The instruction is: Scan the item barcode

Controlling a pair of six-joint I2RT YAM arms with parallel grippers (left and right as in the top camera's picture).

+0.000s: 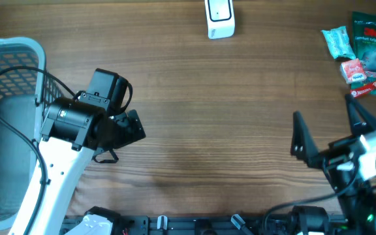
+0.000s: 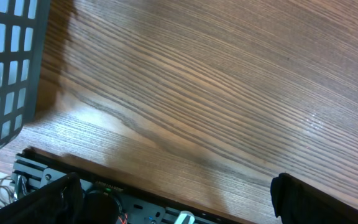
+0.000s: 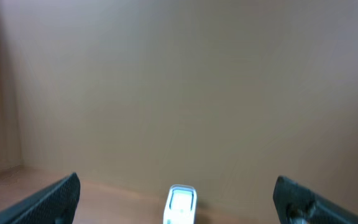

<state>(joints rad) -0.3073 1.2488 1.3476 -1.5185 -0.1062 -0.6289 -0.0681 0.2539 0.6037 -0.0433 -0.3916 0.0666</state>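
Between the right gripper's [image 1: 328, 129] fingers [image 3: 48, 202], spread as wide as they go, nothing is gripped. Its wrist view shows the white scanner [image 3: 181, 204] far off in the gap, standing upright on the wooden table [image 1: 227, 98]. Left of the scanner, toward the robot's side, the left gripper's [image 2: 169, 193] fingers [image 2: 294, 196] are equally wide apart over bare wood, holding nothing. Well right of the scanner lie a green packet [image 1: 374, 36], a teal packet [image 1: 337, 40] and small red packets [image 1: 358, 72]. A grey basket [image 1: 12, 49] stands far to the scanner's left.
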